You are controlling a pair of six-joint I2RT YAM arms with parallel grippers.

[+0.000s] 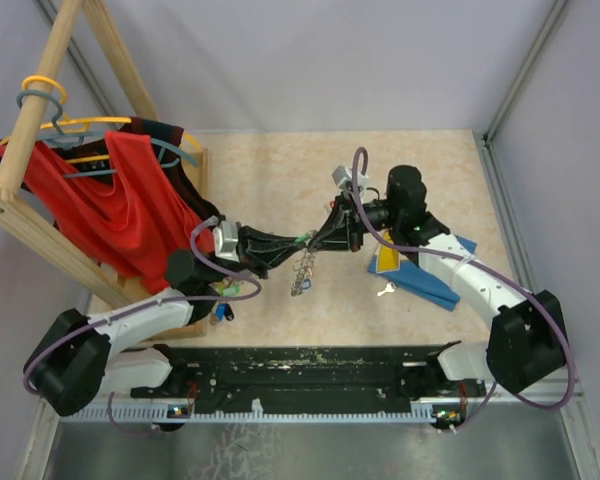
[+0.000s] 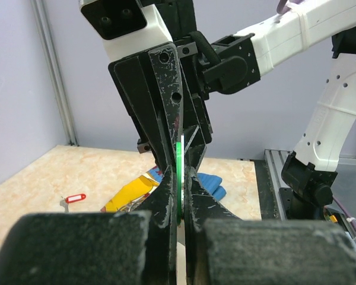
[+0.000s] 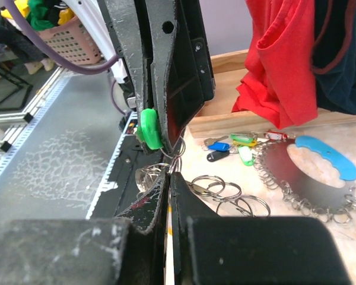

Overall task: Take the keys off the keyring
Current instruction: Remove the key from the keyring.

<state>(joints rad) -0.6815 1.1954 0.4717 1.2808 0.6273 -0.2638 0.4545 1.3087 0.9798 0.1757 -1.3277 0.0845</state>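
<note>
**Top view.** Both arms meet above the middle of the mottled beige table [image 1: 280,170]. The left tool [image 1: 298,242] and right tool [image 1: 318,240] stand tip to tip. The keyring [image 1: 302,272] hangs just beneath them as a thin, chain-like silver strand seen edge-on. A wooden rack [image 1: 40,110] with a red shirt [image 1: 130,210] stands at the left. A flat blue-and-yellow object [image 1: 420,272] lies under the right arm.

**Left wrist view.** The left tool's scuffed black fingers are pressed together, pinching the green key [image 2: 178,155] by its plastic tag, which shows only as a narrow bright edge. The right tool reaches down from above with its fingers close together at the same spot. A red key [image 2: 76,198] lies apart on the table, a detail the top view shows only as a small red spot.

**Right wrist view.** The right tool is pressed together on thin wire loops of the keyring. Here the green tag shows its rounded face. The keyring shows broadside as a dark grey plate fringed with silver loops and bearing a blue tag [image 3: 326,157]. Loose keys [image 3: 225,145] lie by the rack.
</note>
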